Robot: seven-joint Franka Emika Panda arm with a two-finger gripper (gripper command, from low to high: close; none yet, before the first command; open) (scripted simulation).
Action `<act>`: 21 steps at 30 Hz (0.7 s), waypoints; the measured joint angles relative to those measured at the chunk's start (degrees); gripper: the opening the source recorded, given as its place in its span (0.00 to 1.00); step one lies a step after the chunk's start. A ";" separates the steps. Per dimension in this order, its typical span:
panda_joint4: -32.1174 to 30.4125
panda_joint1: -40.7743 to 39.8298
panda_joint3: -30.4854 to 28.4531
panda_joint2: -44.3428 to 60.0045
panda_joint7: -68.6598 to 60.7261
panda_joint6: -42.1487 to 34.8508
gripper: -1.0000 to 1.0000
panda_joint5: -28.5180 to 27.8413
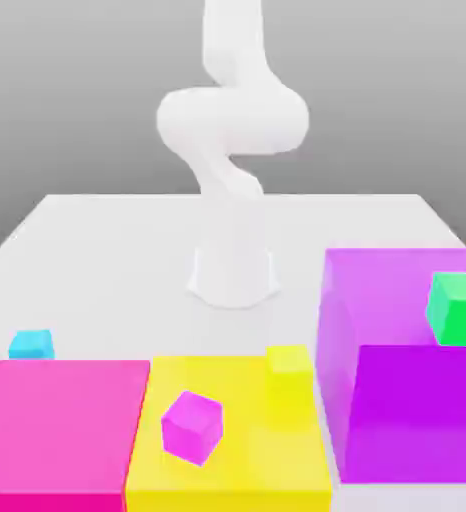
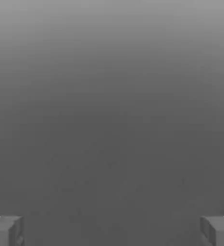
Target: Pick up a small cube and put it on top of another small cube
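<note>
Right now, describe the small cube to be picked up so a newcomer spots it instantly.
Start at the big pink block in the near corner on the exterior view's left. Just behind its far edge, the small cyan cube sits alone on the white table. It is the only light-blue thing, and the only small cube not resting on a big block.

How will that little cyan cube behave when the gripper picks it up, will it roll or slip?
The small cyan cube sits flat on the white table, so it probably won't roll. Its plain, smooth-looking faces might slip unless squeezed squarely. It looks rigid and light, judging by how tiny it is beside the big pink block. The gripper stands open, empty.
</note>
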 joint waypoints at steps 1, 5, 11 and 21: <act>-0.57 -1.27 0.02 1.13 2.59 0.67 0.50 0.19; -2.73 -6.46 0.50 5.38 12.17 3.18 0.50 1.09; -5.89 -13.98 1.32 11.63 26.45 6.87 0.50 2.17; -11.18 -25.61 2.13 22.05 51.13 13.05 0.50 2.73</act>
